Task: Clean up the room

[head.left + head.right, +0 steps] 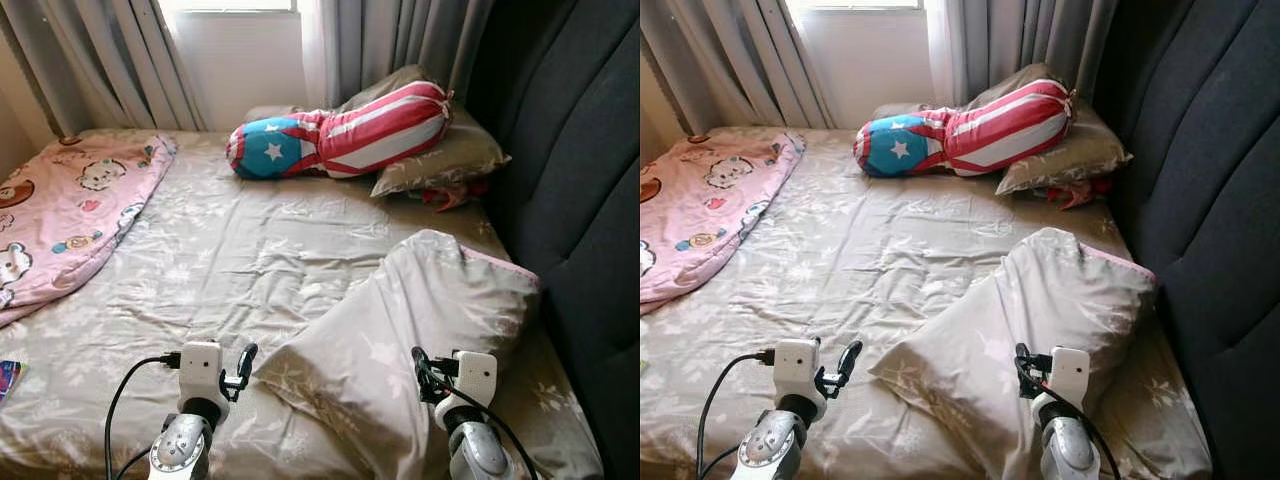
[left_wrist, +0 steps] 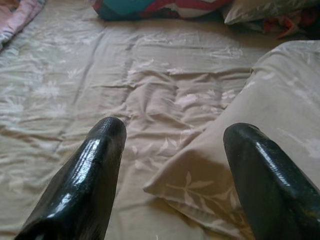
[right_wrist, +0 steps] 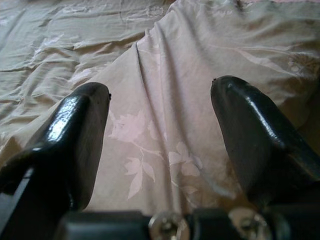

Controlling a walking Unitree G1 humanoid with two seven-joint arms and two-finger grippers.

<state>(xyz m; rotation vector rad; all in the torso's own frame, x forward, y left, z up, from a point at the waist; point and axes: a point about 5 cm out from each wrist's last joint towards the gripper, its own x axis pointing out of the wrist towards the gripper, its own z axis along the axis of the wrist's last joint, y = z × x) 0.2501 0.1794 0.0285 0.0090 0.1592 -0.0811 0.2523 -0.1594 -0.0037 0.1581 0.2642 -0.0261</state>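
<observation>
- grey curtains (image 1: pixel 400 40) and a dark padded headboard (image 1: pixel 585 200) frame the bed (image 1: pixel 230 250), which wears a wrinkled beige floral sheet.
- on the bed's near side, against the headboard side, lies a loose beige pillow (image 1: pixel 400 350), askew and slumped on the sheet.
- left gripper (image 2: pixel 170 150) hovers with fingers apart just beside the pillow's corner; right gripper (image 3: pixel 160 120) hangs over its middle, fingers also apart.
- the pillow looks light, soft and floppy, so it will likely sag when lifted; pinching fabric at a corner or seam edge seems the surest hold.
- a striped bolster (image 1: pixel 340 130) and a pink blanket (image 1: pixel 70 210) lie farther off.
</observation>
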